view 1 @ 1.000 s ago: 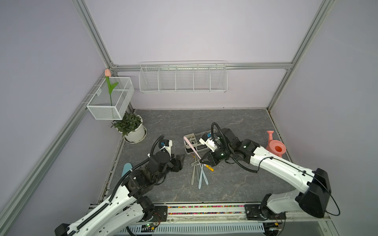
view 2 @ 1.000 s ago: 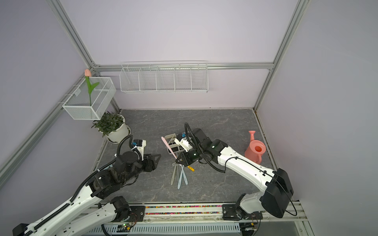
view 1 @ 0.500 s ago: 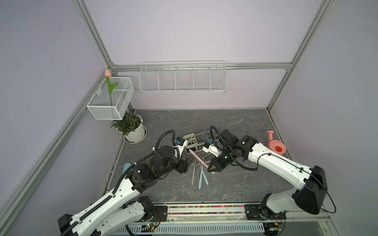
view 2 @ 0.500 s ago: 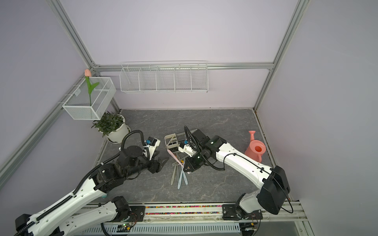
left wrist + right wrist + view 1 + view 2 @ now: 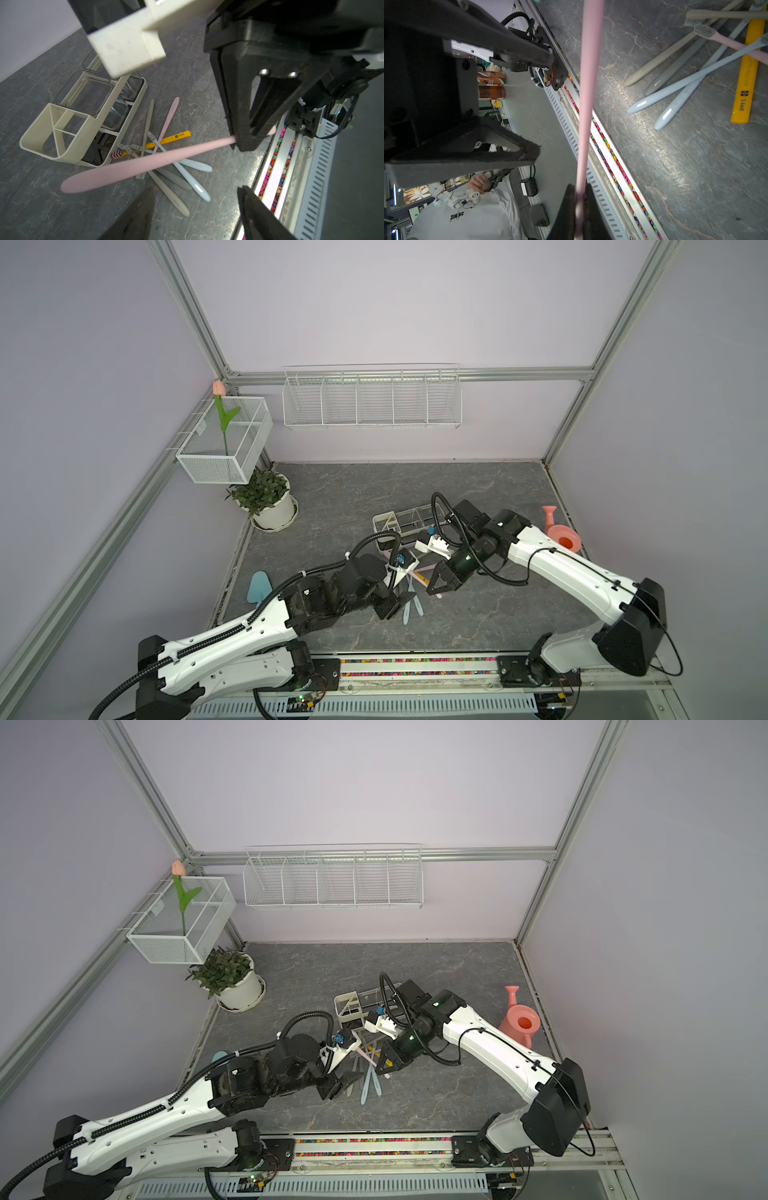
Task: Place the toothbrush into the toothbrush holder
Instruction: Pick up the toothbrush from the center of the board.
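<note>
My right gripper [image 5: 440,587] [image 5: 580,187] is shut on the head end of a pink toothbrush [image 5: 135,166] [image 5: 588,83], held nearly level above the table. Its handle points toward my left gripper [image 5: 397,603] [image 5: 196,187], which stands open with nothing between its jaws; the handle passes just off its fingertips [image 5: 538,149]. In both top views the cream-white toothbrush holder [image 5: 395,522] [image 5: 349,1006] stands behind the two grippers, with clear cups in a row. In the left wrist view the toothbrush holder [image 5: 76,141] shows its divided cream bin empty.
Several loose toothbrushes [image 5: 182,170] [image 5: 411,605], grey, blue, pink and yellow, lie crossed on the table under the grippers. A pink watering can [image 5: 561,531] stands at the right, a potted plant [image 5: 266,502] and blue trowel [image 5: 259,587] at the left. The front rail [image 5: 276,166] runs close by.
My left arm has swung right and forward to meet the right gripper. The right gripper has come down and toward the front, tipping the pink toothbrush from steep to nearly level.
</note>
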### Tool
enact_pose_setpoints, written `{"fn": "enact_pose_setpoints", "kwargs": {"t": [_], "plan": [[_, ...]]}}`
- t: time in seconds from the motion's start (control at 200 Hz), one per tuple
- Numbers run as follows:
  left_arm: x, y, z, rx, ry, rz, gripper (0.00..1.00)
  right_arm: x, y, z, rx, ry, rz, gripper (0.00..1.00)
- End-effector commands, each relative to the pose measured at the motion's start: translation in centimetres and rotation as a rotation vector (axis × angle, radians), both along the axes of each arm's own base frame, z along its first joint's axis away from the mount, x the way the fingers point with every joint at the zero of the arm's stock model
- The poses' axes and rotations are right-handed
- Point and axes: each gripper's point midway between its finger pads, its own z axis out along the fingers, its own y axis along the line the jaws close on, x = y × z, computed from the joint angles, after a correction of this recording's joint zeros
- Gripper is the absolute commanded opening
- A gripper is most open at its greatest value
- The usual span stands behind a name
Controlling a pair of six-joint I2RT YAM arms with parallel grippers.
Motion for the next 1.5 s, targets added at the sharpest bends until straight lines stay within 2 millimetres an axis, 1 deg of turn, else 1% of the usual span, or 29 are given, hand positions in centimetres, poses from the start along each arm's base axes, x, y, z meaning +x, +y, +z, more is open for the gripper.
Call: {"fn": "enact_pose_setpoints", "kwargs": {"t": [0.0,0.12,0.23,0.305,0.535,0.67,0.78,0.965,1.215,1.494], "plan": [[0.8,0.3,-0.1,0.045,-0.088,0.015,0.67,-1.0,-0.1,0.4,0.021,0.052,0.046,0.07],[1.3,0.4,0.6,0.039,-0.151,0.030,0.67,-1.4,-0.3,0.1,0.018,0.070,0.050,0.07],[1.3,0.4,1.4,0.021,-0.194,0.023,0.66,-1.6,-0.3,-0.1,0.025,0.087,0.048,0.07],[1.2,0.4,1.5,0.029,-0.207,0.012,0.66,-1.7,-0.4,-0.3,0.013,0.105,0.056,0.07],[1.2,-0.6,0.0,0.104,-0.203,-0.024,0.66,-1.5,-0.3,-0.3,0.017,0.133,0.066,0.07],[0.7,-1.2,-1.1,0.122,-0.194,-0.051,0.66,-0.7,-0.2,-0.5,0.027,0.148,0.048,0.07],[0.8,-1.4,-1.8,0.138,-0.204,-0.053,0.66,-0.4,0.0,-0.7,0.027,0.157,0.048,0.07],[1.1,-1.8,-1.6,0.116,-0.239,-0.058,0.66,0.3,0.3,-1.0,0.013,0.163,0.037,0.07],[1.8,-2.1,-2.5,0.164,-0.271,-0.050,0.65,0.8,0.4,-1.6,-0.009,0.153,0.027,0.07],[2.9,-2.5,-1.9,0.163,-0.322,-0.017,0.65,1.0,0.5,-2.1,-0.018,0.154,0.028,0.07]]}}
